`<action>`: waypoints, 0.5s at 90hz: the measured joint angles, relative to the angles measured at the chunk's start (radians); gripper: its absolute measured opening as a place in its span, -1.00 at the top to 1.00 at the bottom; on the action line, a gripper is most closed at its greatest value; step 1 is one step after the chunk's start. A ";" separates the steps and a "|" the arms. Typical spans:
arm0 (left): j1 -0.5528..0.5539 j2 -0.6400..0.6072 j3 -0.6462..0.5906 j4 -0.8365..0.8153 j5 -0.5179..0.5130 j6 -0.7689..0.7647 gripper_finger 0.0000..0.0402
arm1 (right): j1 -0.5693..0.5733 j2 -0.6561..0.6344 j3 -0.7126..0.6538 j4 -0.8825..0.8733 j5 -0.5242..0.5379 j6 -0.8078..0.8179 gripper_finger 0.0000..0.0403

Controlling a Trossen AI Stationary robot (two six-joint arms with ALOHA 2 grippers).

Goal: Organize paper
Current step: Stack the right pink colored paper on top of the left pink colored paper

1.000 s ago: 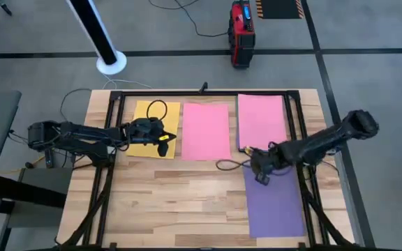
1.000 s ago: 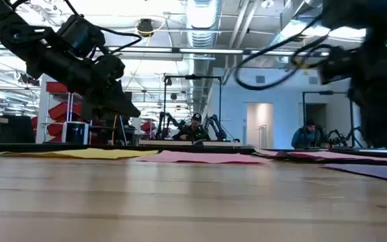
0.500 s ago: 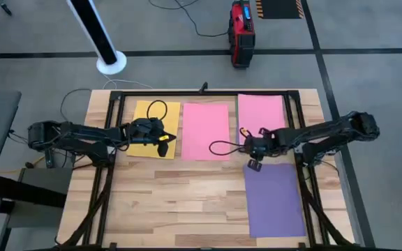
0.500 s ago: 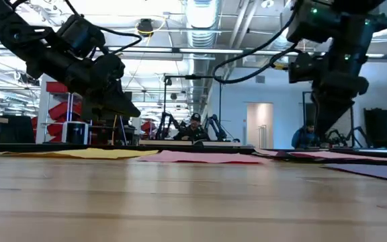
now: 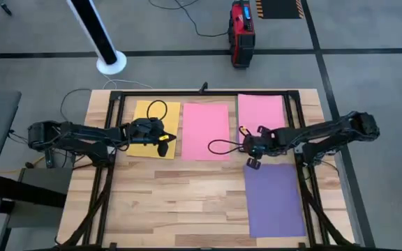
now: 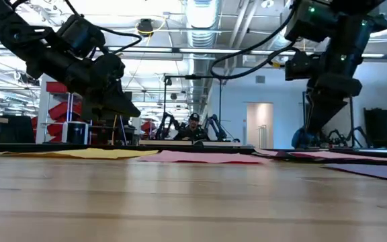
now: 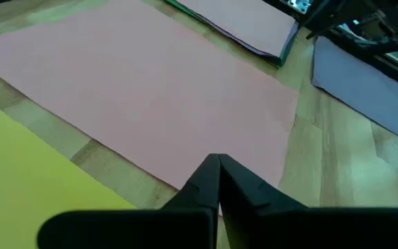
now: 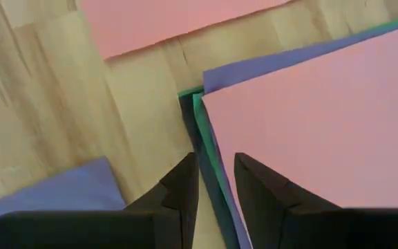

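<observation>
Papers lie flat near the table's (image 5: 187,202) far edge: a yellow sheet (image 5: 145,115) toward the left, a pink sheet (image 5: 206,130) in the middle, and a stack (image 5: 262,118) with pink on top by the far right corner. A purple sheet (image 5: 274,199) lies toward the near right corner. The left gripper (image 7: 218,181) is pinched shut, empty, over the yellow sheet's edge. The right gripper (image 8: 215,181) hangs a little open over the stack's corner, where green and purple edges peek out.

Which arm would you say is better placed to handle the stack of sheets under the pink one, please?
Right. The right gripper, fingers open, hangs at the stack corner; the left gripper, shut, is over the yellow sheet.
</observation>
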 joint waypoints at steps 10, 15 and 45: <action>0.000 0.000 0.000 0.000 0.000 0.002 1.00 | 0.000 0.000 0.000 -0.001 0.000 -0.005 0.54; 0.000 0.000 0.000 0.000 0.000 0.002 1.00 | 0.000 0.000 0.000 -0.001 0.000 -0.007 0.54; 0.000 0.000 0.000 -0.016 0.023 0.030 1.00 | -0.007 0.000 0.000 -0.002 0.001 -0.028 0.54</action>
